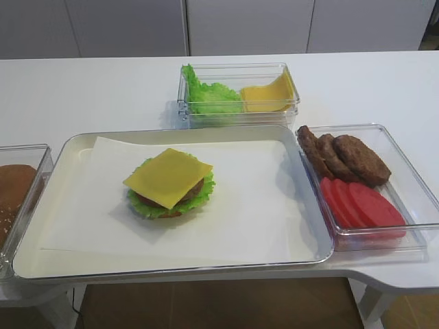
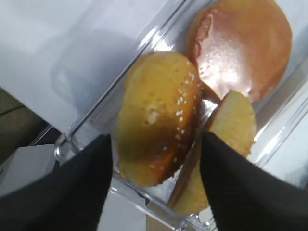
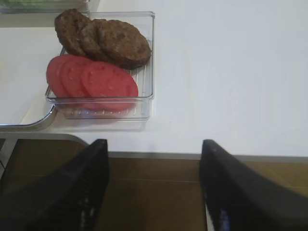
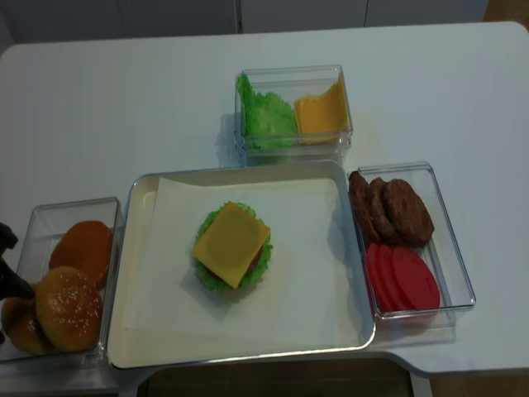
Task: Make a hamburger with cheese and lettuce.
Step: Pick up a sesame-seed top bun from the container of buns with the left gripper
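Note:
The hamburger (image 1: pixel 169 184) sits left of centre on the paper-lined tray (image 1: pixel 309 255). It is a stack of frilly green lettuce (image 1: pixel 147 208) and brown patty (image 1: pixel 197 188) with the square yellow cheese (image 1: pixel 168 177) on top; no bun covers it. My left gripper (image 2: pixel 155 138) is open, its fingers either side of and just above a golden sesame-seeded bun (image 2: pixel 159 115) in a clear box (image 4: pixel 33 217) left of the tray. My right gripper (image 3: pixel 154 144) is open and empty, off the table's front edge near the patty box.
Other plain brown bun halves (image 2: pixel 240 45) lie in the bun box. A clear box (image 1: pixel 236 92) behind the tray holds a green leaf bunch and stacked cheese slices. A clear box (image 1: pixel 411 205) right of the tray holds dark patties (image 3: pixel 103 41) and red tomato slices (image 3: pixel 94 79).

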Controlling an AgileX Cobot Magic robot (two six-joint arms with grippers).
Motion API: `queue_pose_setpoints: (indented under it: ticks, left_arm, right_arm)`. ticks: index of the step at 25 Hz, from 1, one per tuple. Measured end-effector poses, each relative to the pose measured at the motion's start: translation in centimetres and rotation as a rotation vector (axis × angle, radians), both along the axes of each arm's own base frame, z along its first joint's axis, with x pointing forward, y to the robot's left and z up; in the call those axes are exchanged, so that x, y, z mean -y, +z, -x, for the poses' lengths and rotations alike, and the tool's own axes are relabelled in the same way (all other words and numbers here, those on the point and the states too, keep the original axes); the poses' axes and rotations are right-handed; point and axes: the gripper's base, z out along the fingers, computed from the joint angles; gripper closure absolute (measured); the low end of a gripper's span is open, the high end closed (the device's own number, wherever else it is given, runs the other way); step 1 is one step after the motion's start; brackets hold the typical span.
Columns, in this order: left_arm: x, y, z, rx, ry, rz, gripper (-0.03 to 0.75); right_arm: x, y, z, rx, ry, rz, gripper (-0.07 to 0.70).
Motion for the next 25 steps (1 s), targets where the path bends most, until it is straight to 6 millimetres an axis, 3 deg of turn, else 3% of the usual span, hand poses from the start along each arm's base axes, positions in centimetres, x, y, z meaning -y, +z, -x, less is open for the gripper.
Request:
queue_pose_setpoints:
  ticks: [25]
  left_arm:
    - [-0.43, -0.11, 0.08, -0.007, -0.023, -0.059, 0.285]
  right_arm:
    - [0.0, 0.0, 0.0, 0.0, 0.0, 0.0, 0.181]
